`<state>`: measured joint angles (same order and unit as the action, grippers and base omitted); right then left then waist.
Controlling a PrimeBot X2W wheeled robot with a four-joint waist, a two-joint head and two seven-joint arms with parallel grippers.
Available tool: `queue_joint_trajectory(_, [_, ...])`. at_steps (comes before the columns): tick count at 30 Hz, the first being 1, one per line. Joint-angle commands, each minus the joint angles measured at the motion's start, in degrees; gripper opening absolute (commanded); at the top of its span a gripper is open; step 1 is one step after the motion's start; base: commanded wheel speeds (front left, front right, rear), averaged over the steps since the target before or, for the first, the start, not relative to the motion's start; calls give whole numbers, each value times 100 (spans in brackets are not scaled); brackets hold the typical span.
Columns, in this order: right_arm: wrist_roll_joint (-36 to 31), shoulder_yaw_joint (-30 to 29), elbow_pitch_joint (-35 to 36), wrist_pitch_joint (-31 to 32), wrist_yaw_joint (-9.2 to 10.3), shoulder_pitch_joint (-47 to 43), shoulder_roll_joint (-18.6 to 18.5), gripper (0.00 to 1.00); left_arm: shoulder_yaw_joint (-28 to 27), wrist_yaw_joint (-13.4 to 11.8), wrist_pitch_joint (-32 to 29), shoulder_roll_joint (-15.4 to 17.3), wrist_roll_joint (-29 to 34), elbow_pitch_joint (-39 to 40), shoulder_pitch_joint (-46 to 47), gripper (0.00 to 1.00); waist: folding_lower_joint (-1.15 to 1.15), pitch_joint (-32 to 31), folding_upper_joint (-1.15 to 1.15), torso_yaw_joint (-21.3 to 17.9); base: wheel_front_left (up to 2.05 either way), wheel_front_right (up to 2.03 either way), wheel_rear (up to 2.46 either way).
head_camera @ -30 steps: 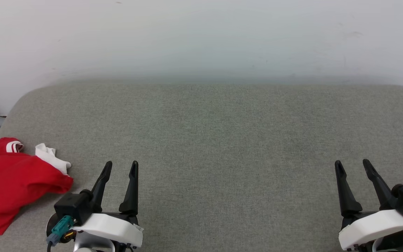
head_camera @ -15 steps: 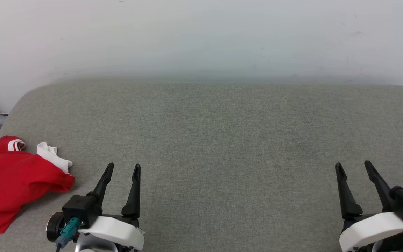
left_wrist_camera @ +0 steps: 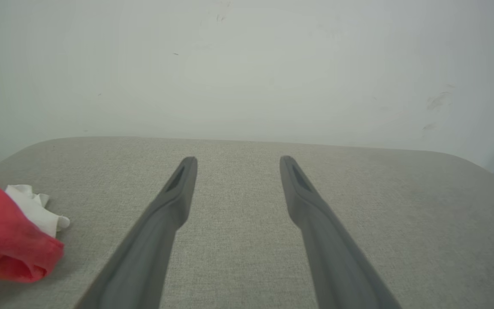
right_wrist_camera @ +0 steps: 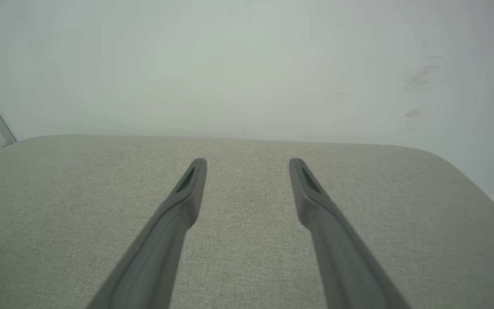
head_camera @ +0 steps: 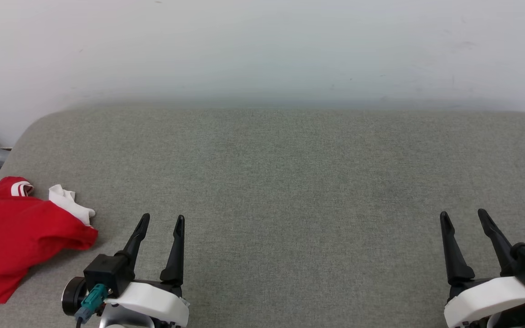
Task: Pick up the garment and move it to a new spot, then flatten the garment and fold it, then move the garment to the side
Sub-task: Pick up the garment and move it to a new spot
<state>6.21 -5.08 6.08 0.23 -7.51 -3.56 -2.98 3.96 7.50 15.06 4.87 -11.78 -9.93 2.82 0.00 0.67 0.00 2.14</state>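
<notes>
**Both pincers are spread wide and hold nothing; the shirt is not picked up yet.**

The garment (head_camera: 21,237) lies in a red heap at the left end of the grey bench (head_camera: 290,182), with a bit of white sleeve poking out on its far side. Your left pincer (head_camera: 162,217) is just beside it, and your right pincer (head_camera: 463,213) is well apart from it at the other end. Watch out: the heap seems to lie near the bench's edge, so a push from the side could shove it off. If you pinch just the top fold, the shirt may come up in a twisted lump and be hard to flatten. If you reach too deep, the fingers could dig into the bench cloth.
</notes>
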Motion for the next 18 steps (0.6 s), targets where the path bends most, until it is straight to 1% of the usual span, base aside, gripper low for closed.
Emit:
queue_joint_trajectory(1, [5,-12,-5,-39,3,-24,18,100,0,-2,16,-2,-10,-16,49,100,0,-2,0,1,0,0,0])
queue_joint_trajectory(7, [-19,-29,-4,-68,4,-30,18,100,7,-2,16,3,-41,-56,78,100,0,-2,0,25,0,0,0])
queue_joint_trajectory(11, [-57,-27,41,-90,3,-42,18,100,-6,-2,16,23,-27,-107,112,100,0,-13,0,117,0,0,0])
queue_joint_trajectory(15, [-86,14,127,-89,3,-40,18,100,-64,-2,16,26,36,-116,155,100,0,4,0,314,0,0,0])
queue_joint_trajectory(16, [-82,48,183,-66,3,-16,18,100,-108,-2,16,40,64,-108,206,100,0,20,0,516,0,0,0])
queue_joint_trajectory(18, [-108,82,216,-57,3,9,18,100,-127,-2,16,62,96,-99,218,100,0,31,0,666,0,0,0])
